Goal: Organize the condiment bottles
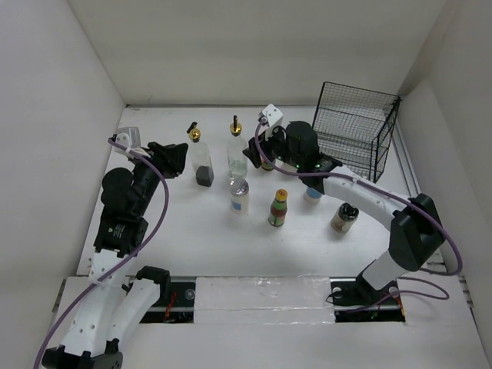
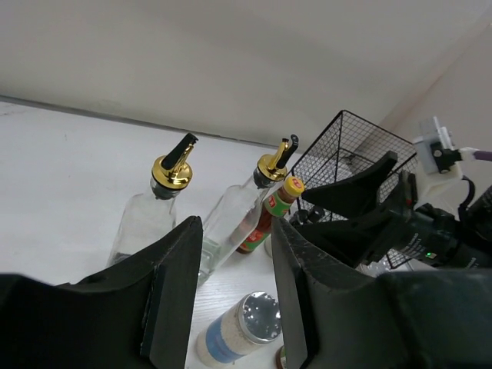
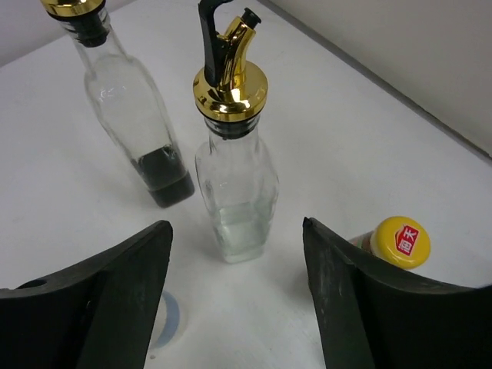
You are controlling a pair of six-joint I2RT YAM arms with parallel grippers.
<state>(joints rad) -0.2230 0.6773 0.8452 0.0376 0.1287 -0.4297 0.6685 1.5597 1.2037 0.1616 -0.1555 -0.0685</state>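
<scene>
Two tall clear gold-spouted condiment bottles stand at the back: one with dark liquid and one with clear liquid. My left gripper is just left of the dark one, its jaws a little apart with nothing between them. My right gripper is open and empty, just right of the clear-liquid bottle and aimed at it. An orange-capped bottle stands beside its right finger. A silver-lidded jar and an orange-capped green-labelled bottle stand nearer the front.
A black wire basket stands at the back right. A black-lidded jar is right of centre, and a small white jar sits partly under the right arm. White walls close in the left, back and right sides.
</scene>
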